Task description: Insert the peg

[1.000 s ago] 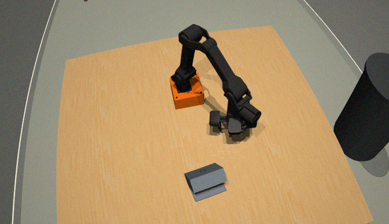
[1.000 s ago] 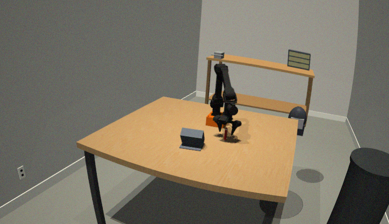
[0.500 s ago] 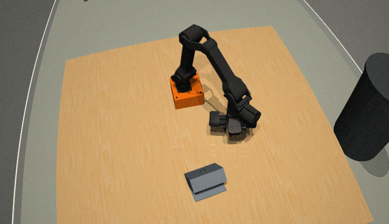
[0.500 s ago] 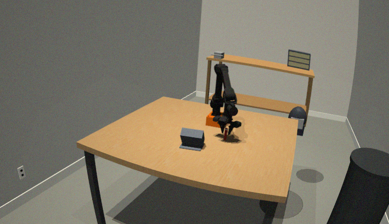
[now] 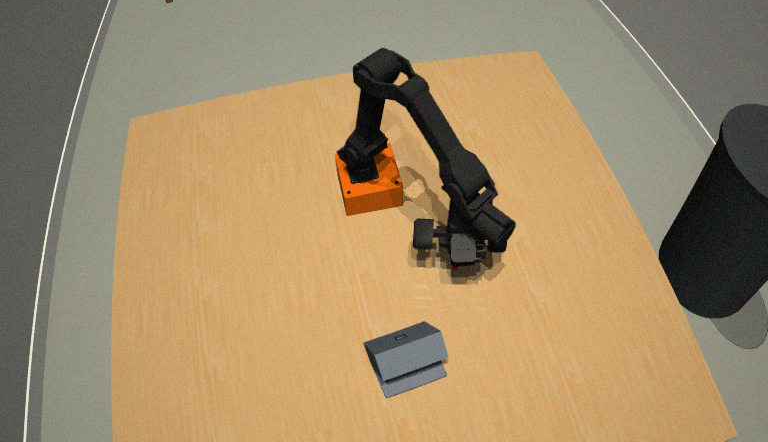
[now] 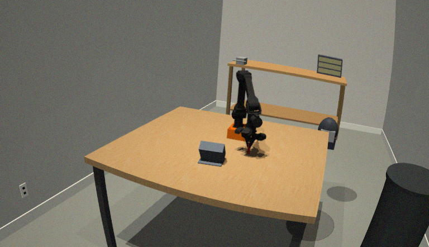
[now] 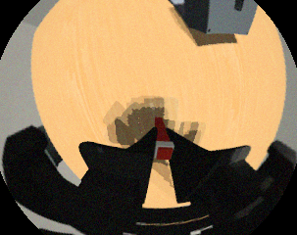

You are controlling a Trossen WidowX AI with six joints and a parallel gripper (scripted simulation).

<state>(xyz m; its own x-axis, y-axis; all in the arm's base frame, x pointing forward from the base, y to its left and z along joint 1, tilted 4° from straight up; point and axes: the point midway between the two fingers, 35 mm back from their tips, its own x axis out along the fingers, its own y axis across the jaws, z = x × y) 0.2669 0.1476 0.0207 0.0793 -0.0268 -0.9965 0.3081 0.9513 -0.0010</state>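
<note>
My gripper [image 6: 249,143] [image 7: 160,130] is shut on the red peg [image 5: 455,268] [image 6: 248,150] [image 7: 164,153]. The peg is flat-sided, with a pale grey band near its top end. It is roughly upright, and its bottom appears to be at the table top; a small gap cannot be ruled out. In the top view the gripper hides most of the peg. The grey sloped panel [image 5: 421,331] [image 7: 223,20] stands apart from the peg; the exterior view shows the back of the panel [image 6: 211,146]. Its small rectangular hole [image 5: 400,337] [image 7: 239,4] shows in the top view and at the wrist view's top edge.
The orange base block [image 5: 373,200] [image 6: 234,133] of the arm stands on the wooden table [image 5: 237,278] [image 6: 158,155], behind the gripper as seen from the panel. A black cylinder [image 5: 716,233] [image 6: 394,206] stands beside the table. A wooden shelf [image 6: 287,71] is at the far wall.
</note>
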